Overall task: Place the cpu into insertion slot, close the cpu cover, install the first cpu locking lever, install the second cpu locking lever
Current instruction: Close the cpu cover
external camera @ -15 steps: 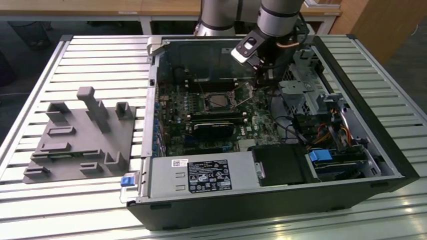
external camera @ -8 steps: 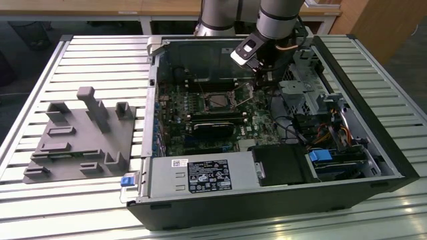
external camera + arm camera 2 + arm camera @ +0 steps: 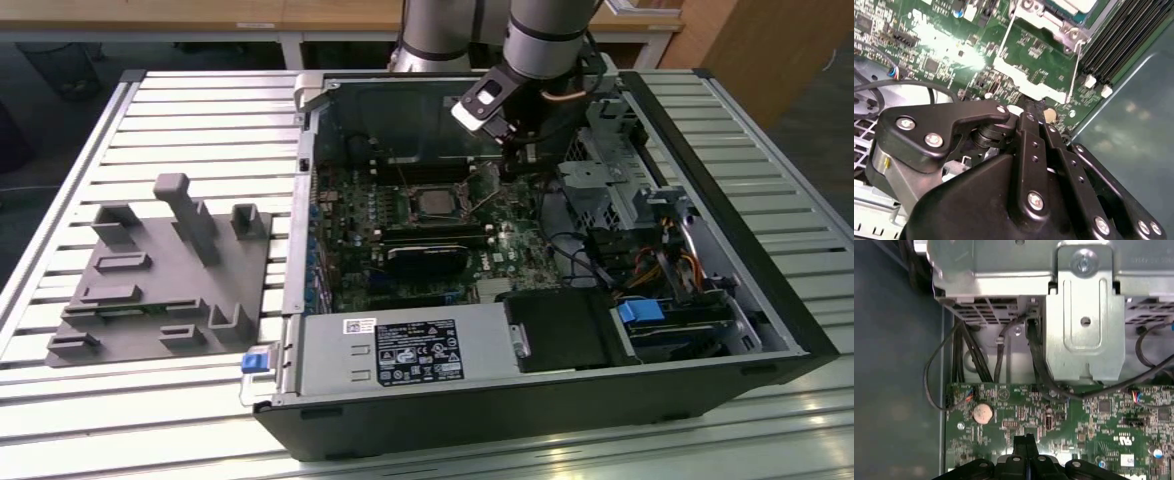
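My gripper (image 3: 1026,441) is pinched together on nothing, I judge to make a narrow tip for pushing a lever (image 3: 1075,65). It hangs low over the board (image 3: 1094,415), just beside the slot (image 3: 407,200), where the cpu (image 3: 434,201) sits.

The small square silvery-grey metal-topped cpu (image 3: 434,204) lies flat in the dark-framed square insertion slot (image 3: 406,203), far on the green circuit board (image 3: 514,262); the thin silvery frame-shaped cpu cover (image 3: 1045,18) stands open beside it.

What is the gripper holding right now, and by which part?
Nothing that shows: in the first wrist view the gripper is shut on itself, tips close to the green circuit board.
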You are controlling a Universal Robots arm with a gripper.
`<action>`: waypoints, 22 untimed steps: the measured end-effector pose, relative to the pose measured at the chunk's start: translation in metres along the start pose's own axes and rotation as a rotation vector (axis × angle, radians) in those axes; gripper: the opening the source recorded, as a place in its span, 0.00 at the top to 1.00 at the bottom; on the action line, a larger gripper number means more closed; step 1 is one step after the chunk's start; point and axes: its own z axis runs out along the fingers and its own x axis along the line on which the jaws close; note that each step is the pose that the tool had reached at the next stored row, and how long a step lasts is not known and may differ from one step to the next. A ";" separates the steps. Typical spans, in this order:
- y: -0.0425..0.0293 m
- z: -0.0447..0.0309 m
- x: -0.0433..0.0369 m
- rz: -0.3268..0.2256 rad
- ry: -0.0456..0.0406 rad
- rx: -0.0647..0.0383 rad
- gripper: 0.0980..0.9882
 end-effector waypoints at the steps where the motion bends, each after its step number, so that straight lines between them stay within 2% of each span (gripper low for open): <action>1: -0.0025 -0.0001 0.0000 0.000 0.0000 0.000 0.97; 13: -0.0270 -0.0006 -0.0004 0.000 0.0000 0.000 0.97; 22: -0.0405 -0.0008 -0.0005 0.000 0.0000 0.000 0.97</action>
